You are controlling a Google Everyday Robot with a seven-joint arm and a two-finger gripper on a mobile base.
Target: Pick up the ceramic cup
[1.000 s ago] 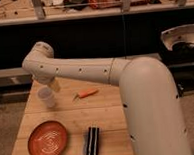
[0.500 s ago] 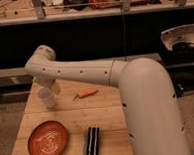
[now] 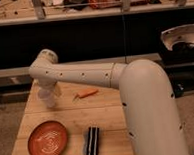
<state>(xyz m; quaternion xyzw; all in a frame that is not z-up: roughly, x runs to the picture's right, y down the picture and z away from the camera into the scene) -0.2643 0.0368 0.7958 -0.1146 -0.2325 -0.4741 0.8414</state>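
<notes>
I have the arm (image 3: 80, 75) stretched toward 9 o'clock, with the gripper (image 3: 47, 89) tilted somewhat off straight down over the ceramic cup (image 3: 49, 99), its fingers spread wide. I cannot tell whether they touch it. The cup stands upright on the bench (image 3: 108, 116), long axis vertical and narrow base down, at 12 o'clock from the orange plate (image 3: 48, 140). A small orange piece (image 3: 86, 94) lies at 3 o'clock.

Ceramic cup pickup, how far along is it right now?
Done: the gripper is at the ceramic cup, near the back left of the table. In hand: lining up, jaws open; whether they are around the cup or just above it I cannot tell. Left: closing on the cup and lifting it; it sits on the table.
</notes>
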